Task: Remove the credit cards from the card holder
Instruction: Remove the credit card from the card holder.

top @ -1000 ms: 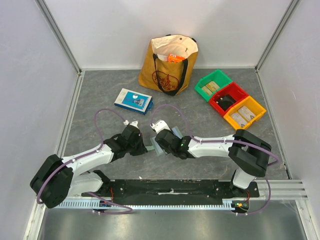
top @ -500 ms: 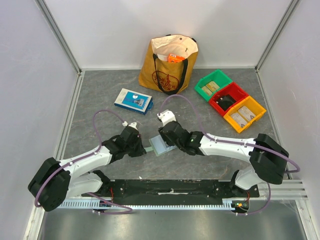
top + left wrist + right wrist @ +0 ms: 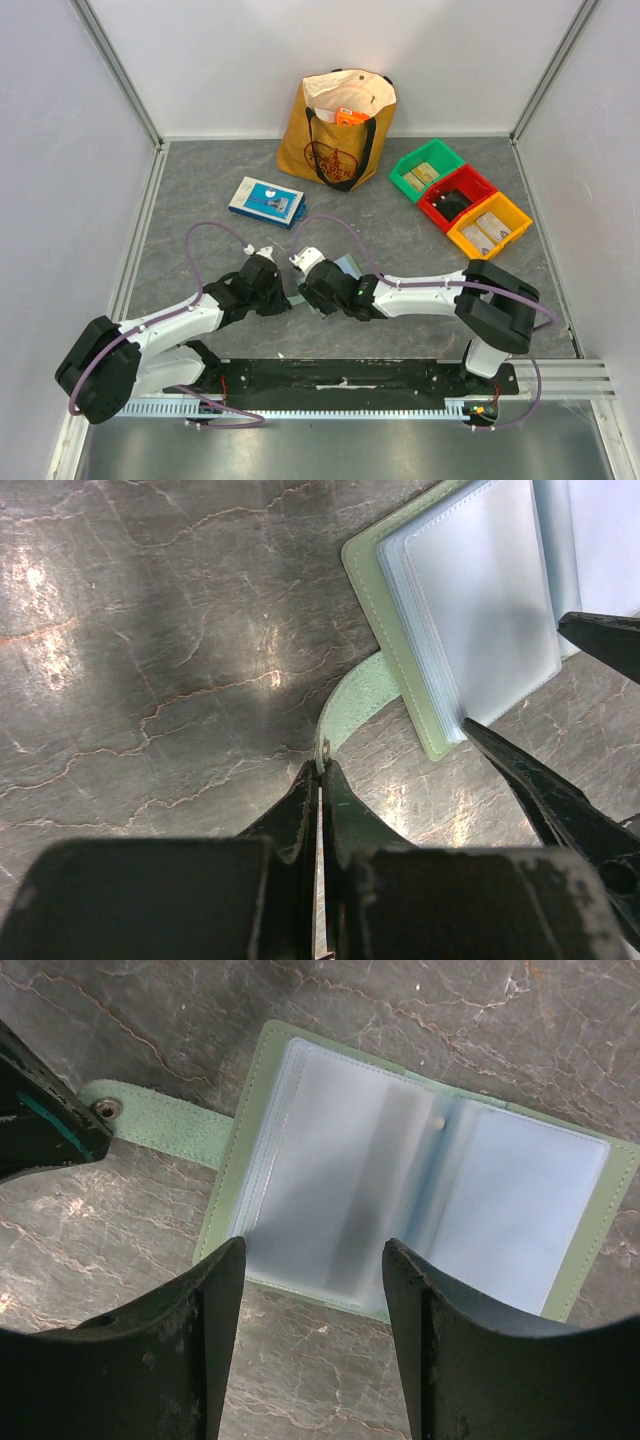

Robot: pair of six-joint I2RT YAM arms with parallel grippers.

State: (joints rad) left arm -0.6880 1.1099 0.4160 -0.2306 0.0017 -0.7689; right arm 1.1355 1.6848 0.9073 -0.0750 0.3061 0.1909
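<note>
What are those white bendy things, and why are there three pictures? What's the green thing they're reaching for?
Those are two robot arms, bolted to a grey table. One picture looks down from above. The other two come from small cameras on each arm's wrist, so you see its black fingers up close. The green thing is a card holder, lying open like a little book with clear pockets. The left gripper is pinched shut on its strap. The right gripper is open over the pockets, gripping nothing. I can't make out a card inside. Farther back are a blue-and-white box, a mustard bag, a green bin, a red bin and a yellow bin.
</note>
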